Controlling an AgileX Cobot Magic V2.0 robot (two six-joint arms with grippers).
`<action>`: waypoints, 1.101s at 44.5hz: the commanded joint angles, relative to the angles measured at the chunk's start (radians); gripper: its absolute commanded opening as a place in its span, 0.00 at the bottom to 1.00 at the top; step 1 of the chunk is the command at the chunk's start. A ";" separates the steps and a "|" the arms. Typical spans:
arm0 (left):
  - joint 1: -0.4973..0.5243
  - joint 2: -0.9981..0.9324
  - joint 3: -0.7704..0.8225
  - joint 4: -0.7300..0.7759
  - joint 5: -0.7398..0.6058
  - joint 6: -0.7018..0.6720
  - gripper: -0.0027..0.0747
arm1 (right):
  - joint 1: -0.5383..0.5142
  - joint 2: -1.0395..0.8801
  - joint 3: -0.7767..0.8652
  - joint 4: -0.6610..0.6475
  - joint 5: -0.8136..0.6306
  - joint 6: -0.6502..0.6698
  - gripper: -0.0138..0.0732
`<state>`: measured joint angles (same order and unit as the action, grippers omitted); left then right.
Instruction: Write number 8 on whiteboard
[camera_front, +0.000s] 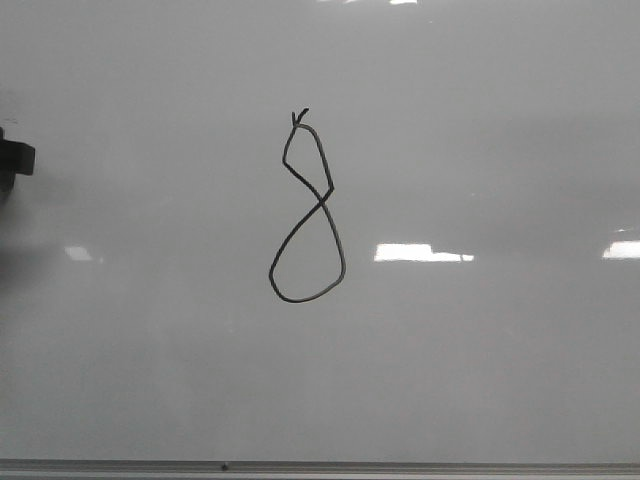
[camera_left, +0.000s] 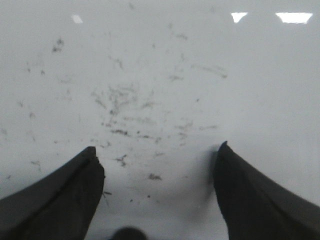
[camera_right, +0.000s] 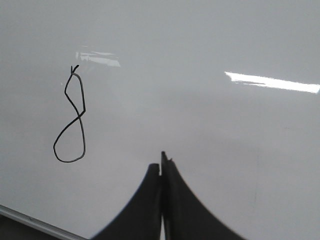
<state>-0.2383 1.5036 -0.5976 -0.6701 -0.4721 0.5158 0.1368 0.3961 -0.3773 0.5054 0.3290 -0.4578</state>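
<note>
The number 8 is drawn in thin black line near the middle of the whiteboard, with a small tick at its top. The right wrist view also shows the number 8, off to one side of my right gripper. That gripper is shut with its fingers pressed together and nothing showing between them. My left gripper hangs open over a smudged patch of the whiteboard, its fingers wide apart and empty. The front view shows neither gripper's fingers.
A dark part of an arm pokes in at the board's left edge. The grey metal edge rail runs along the near side, and the rail also shows in the right wrist view. Faint marker smudges dot the board under the left gripper.
</note>
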 joint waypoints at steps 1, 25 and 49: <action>0.000 -0.118 -0.028 0.017 -0.068 0.035 0.65 | -0.006 0.003 -0.026 0.016 -0.068 -0.002 0.08; 0.000 -0.675 -0.028 0.019 0.319 0.152 0.01 | -0.006 0.003 -0.026 0.016 -0.067 -0.002 0.08; 0.000 -0.913 -0.028 0.022 0.461 0.166 0.01 | -0.006 0.003 -0.026 0.016 -0.066 -0.002 0.08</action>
<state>-0.2383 0.5879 -0.5976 -0.6476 0.0414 0.6801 0.1368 0.3961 -0.3773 0.5054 0.3290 -0.4578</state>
